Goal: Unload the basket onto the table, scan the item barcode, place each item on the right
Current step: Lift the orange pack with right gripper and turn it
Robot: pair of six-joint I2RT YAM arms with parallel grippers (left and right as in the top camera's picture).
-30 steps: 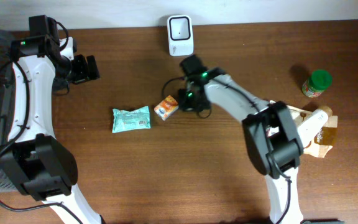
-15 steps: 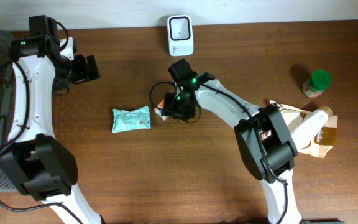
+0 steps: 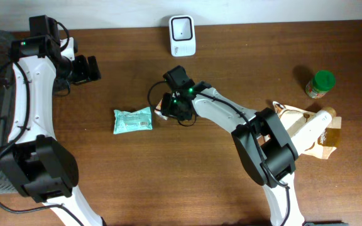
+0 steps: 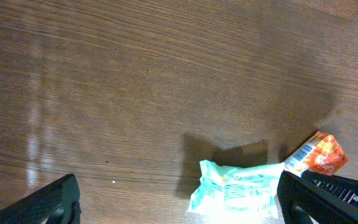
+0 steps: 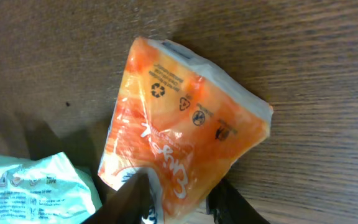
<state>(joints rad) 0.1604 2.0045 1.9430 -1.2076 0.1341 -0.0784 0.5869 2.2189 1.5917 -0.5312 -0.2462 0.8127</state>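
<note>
Brown wood table [image 3: 124, 176]: right gripper [image 5: 180, 198] at the orange packet [image 5: 179, 124], mid-table, just right of the mint-green packet [image 3: 132, 120].

Packet lies flat on the wood, well nearer than the white scanner [image 3: 182, 34] at the far edge. Jaws straddle one end of it, a finger close on either side; firm pinch or not, cannot tell. Left gripper [image 4: 176, 186] stands wide apart and empty, far left. Judgement: a small crinkled film sachet, so light, soft and glossy, likely to slide on the wood or buckle rather than resist. Best hold is the flat sealed edge or a corner, pressed lightly, keeping the printed face uncovered. Barcode visible on the white part of the upper face; a turn toward the scanner may be needed.
</note>
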